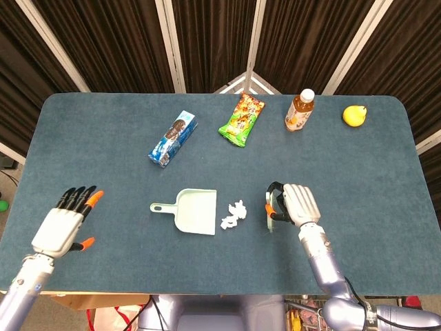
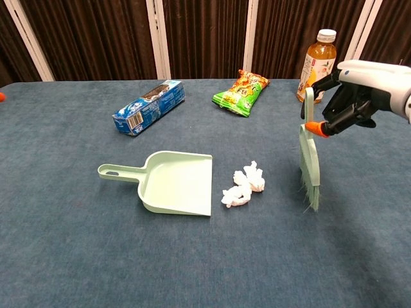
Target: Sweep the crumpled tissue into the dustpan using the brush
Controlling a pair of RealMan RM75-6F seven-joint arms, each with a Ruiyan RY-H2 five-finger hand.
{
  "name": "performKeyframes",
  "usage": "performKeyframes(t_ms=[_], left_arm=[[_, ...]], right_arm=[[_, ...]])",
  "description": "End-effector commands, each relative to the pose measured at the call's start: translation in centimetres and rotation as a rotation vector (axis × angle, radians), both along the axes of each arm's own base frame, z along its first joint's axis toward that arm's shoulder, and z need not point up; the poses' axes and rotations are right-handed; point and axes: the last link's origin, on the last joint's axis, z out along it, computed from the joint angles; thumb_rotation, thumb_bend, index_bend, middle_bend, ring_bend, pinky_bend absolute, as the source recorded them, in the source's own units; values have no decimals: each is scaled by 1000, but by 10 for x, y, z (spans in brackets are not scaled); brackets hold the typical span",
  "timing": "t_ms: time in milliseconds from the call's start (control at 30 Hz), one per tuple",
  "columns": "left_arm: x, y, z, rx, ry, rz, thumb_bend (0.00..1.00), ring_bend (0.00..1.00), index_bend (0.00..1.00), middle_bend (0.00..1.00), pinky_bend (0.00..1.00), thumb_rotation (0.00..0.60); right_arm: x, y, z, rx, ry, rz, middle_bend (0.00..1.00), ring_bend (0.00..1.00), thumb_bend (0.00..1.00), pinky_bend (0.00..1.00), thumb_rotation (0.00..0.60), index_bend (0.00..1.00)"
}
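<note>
The crumpled white tissue (image 2: 244,187) (image 1: 234,214) lies on the blue table just right of the pale green dustpan (image 2: 173,181) (image 1: 193,210), whose open mouth faces it. My right hand (image 2: 359,96) (image 1: 295,205) grips the handle of the pale green brush (image 2: 309,160) (image 1: 271,214), which hangs upright, bristles down, above the table to the right of the tissue. My left hand (image 1: 65,223) hovers open with fingers spread over the table's front left, well away from the dustpan handle.
Along the far side stand a blue cookie box (image 2: 148,106), a green snack bag (image 2: 241,92), a tea bottle (image 2: 316,59) and a yellow pear (image 2: 387,82). The table's front edge (image 1: 172,293) runs close to both arms.
</note>
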Motion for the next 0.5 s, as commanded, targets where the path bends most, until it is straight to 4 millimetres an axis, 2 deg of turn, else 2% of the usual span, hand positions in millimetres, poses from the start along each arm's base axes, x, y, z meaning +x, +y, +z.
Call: performKeyframes(t_ms=[33, 100, 200, 333, 400, 467, 500], left_arm=[[31, 27, -16, -32, 29, -26, 24, 5, 8, 2, 57, 600], [39, 34, -23, -36, 42, -35, 76, 82, 67, 68, 195, 600], [57, 50, -38, -35, 65, -65, 121, 271, 149, 252, 417, 600], [75, 64, -61, -29, 134, -98, 167, 484, 185, 475, 549, 600], [82, 68, -74, -45, 155, -92, 206, 648, 228, 631, 673, 600], [88, 71, -86, -65, 168, -75, 243, 777, 277, 761, 762, 600], [91, 71, -91, -74, 173, -67, 256, 811, 293, 798, 785, 600]], right_arm=[[-1, -1, 2, -2, -2, -5, 913, 937, 705, 871, 600, 853], [-1, -2, 3, -1, -3, -8, 914, 937, 705, 871, 600, 853], [-1, -3, 5, -3, 0, -8, 914, 937, 706, 871, 600, 853], [-4, -3, 7, -3, 3, -12, 914, 937, 706, 871, 600, 853], [-5, -4, 7, -4, 7, -13, 913, 937, 706, 871, 600, 853], [-6, -4, 8, -2, 9, -15, 914, 937, 707, 871, 600, 853], [-6, -5, 8, -2, 9, -16, 914, 936, 707, 871, 600, 853]])
